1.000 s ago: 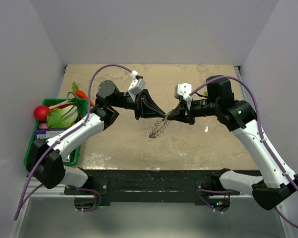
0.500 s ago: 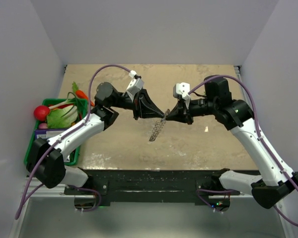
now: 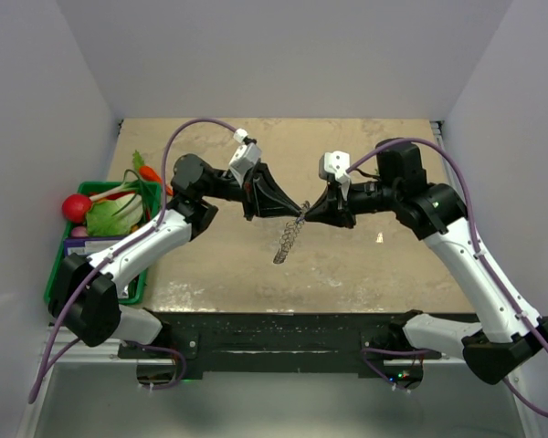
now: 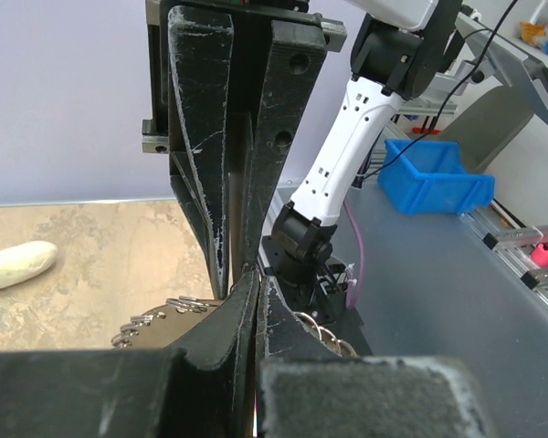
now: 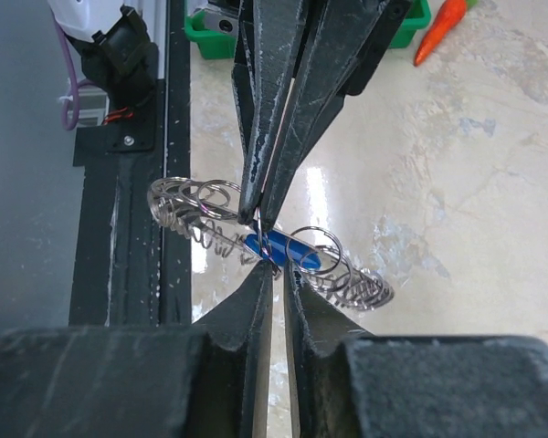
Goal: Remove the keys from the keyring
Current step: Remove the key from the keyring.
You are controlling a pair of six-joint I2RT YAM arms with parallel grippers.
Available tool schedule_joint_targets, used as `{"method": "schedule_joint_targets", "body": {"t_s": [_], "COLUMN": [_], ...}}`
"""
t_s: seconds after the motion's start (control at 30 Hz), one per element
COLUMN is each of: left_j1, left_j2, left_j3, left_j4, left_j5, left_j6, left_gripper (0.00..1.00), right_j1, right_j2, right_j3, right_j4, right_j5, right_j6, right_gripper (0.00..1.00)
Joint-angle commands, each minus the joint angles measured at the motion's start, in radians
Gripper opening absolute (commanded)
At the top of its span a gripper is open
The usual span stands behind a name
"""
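I'm looking down on a mottled beige table (image 3: pixel 347 274) boxed in by plain pale walls (image 3: pixel 283 55) on 3 sides. At the far left sits a green tray (image 3: pixel 98 188) holding a red ball (image 3: pixel 76 207) and leafy greens (image 3: pixel 114 214), with a carrot (image 3: pixel 151 173) beside it, all well apart from the work. Past the right edge, the left wrist camera picks up a blue bin (image 4: pixel 438 178) on a grey bench.

The 2 arms meet tip to tip over the middle of the table, so each one shows in the other's wrist view. From the left wrist, the right arm's dark fingers block only the middle, and I see bits of coil on either side of them.

The left gripper (image 3: pixel 299 211) is clenched tight on a loop of the keyring (image 3: pixel 288 239), a grey coil that hangs down from the meeting point toward the near side, above the table. The right wrist view shows the key (image 5: pixel 283 248) with its blue head lying across the coil, right at the tips of the right gripper (image 3: pixel 310 216). A thin slit shows between that gripper's fingers (image 5: pixel 256 301). I cannot tell whether they pinch the key or merely touch it.
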Motion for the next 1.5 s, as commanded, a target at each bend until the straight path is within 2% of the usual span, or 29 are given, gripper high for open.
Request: {"method": "schedule_joint_targets", "body": {"t_s": [0.0,0.3,0.4,0.53,0.63,0.83,1.17,1.23,1.33,1.47], "left_j1": [0.009,0.011,0.011,0.014,0.015,0.020,0.020,0.020,0.019,0.019], "left_j2": [-0.034,-0.031,-0.033,-0.034,-0.034,-0.034,-0.037,-0.036,-0.030,-0.031], "left_j3": [0.008,-0.001,-0.001,-0.004,-0.005,-0.005,-0.013,-0.015,-0.018,-0.018], "left_j4": [0.134,0.139,0.139,0.139,0.136,0.113,0.125,0.139,0.157,0.157], "left_j5": [0.003,-0.002,0.001,0.003,0.000,-0.012,-0.011,-0.009,-0.009,-0.011], "left_j6": [-0.053,-0.055,-0.053,-0.051,-0.047,-0.030,-0.039,-0.050,-0.061,-0.059], "left_gripper": [0.00,0.00,0.00,0.00,0.00,0.00,0.00,0.00,0.00,0.00], "right_j1": [-0.003,-0.003,-0.003,-0.004,-0.004,-0.004,-0.004,-0.006,-0.006,-0.004], "right_j2": [-0.002,0.017,0.020,-0.026,-0.066,-0.071,-0.029,-0.019,-0.008,0.000], "right_j3": [-0.012,-0.003,0.018,0.021,0.023,0.060,0.018,0.021,0.026,0.029], "right_j4": [-0.005,0.017,-0.034,-0.072,-0.095,-0.115,0.018,0.018,0.017,0.004], "right_j5": [0.041,-0.040,-0.054,-0.024,-0.023,-0.071,-0.025,-0.039,-0.053,-0.083], "right_j6": [-0.009,0.011,-0.029,-0.090,-0.123,-0.124,-0.017,-0.014,-0.011,-0.023], "right_gripper": [0.13,0.07,0.16,0.32,0.39,0.43,0.43,0.38,0.24,0.21]}}
